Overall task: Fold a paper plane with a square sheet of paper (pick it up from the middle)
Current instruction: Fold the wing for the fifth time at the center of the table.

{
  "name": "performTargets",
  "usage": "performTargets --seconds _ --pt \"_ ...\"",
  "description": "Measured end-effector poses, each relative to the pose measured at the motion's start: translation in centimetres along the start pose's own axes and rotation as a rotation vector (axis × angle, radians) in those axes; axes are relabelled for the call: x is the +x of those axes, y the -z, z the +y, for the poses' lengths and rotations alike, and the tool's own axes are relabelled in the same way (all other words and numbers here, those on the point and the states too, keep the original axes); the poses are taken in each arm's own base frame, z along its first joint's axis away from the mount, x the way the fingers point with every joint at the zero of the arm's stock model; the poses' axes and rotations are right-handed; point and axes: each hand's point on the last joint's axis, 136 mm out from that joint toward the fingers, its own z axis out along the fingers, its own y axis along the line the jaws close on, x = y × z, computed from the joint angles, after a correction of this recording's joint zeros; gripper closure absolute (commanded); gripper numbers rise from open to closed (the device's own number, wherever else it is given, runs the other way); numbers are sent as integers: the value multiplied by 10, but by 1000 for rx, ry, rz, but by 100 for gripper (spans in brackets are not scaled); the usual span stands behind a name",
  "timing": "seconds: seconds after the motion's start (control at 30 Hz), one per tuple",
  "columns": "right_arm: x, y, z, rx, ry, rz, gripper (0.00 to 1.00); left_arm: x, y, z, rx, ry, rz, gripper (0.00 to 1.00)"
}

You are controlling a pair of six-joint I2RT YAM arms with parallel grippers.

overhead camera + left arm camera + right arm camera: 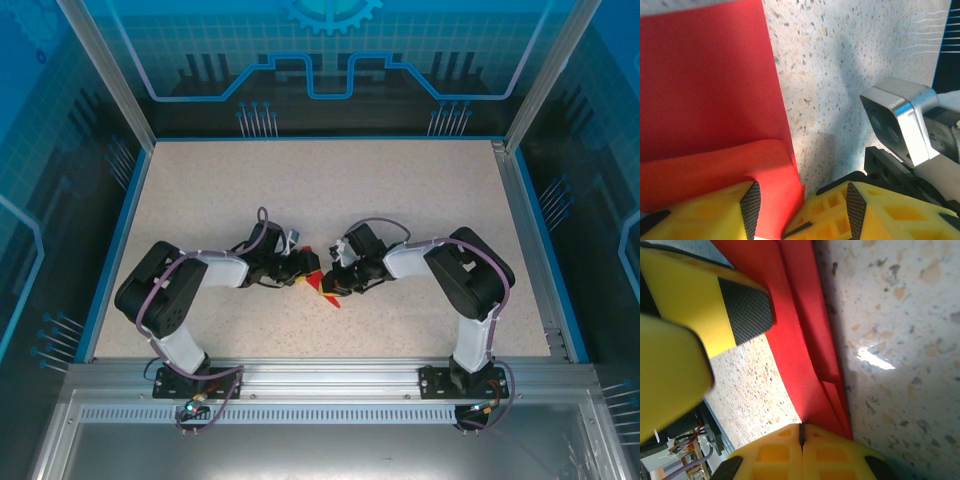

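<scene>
- We've got the sheet of paper (322, 284) lying on the surface (420, 200), near its middle.
- Left gripper (303, 270) sits just left of it, right gripper (338, 284) just right, so we see the sheet between them.
- Left fingers (751, 205) stand apart, one corner lying in their gap.
- Right fingers (775, 450) meet on its edge.

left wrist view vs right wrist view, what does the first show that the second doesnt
Left wrist view: the left gripper with jaws apart around a folded flap of the red paper, the rest of the sheet lying flat, plus the other arm's silver camera housing. Right wrist view: the right gripper shut on the paper's edge, its folded layers seen edge-on, and a black pad of the other gripper above. Shared: the red paper on the speckled table, and yellow fingers.
</scene>
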Motion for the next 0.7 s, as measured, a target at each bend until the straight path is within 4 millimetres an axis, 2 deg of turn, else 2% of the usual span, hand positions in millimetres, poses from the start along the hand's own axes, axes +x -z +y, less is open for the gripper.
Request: performTargets --seconds 0.7 --pt "1 0 0 11 13 15 100 -53 36 39 -56 103 -110 48"
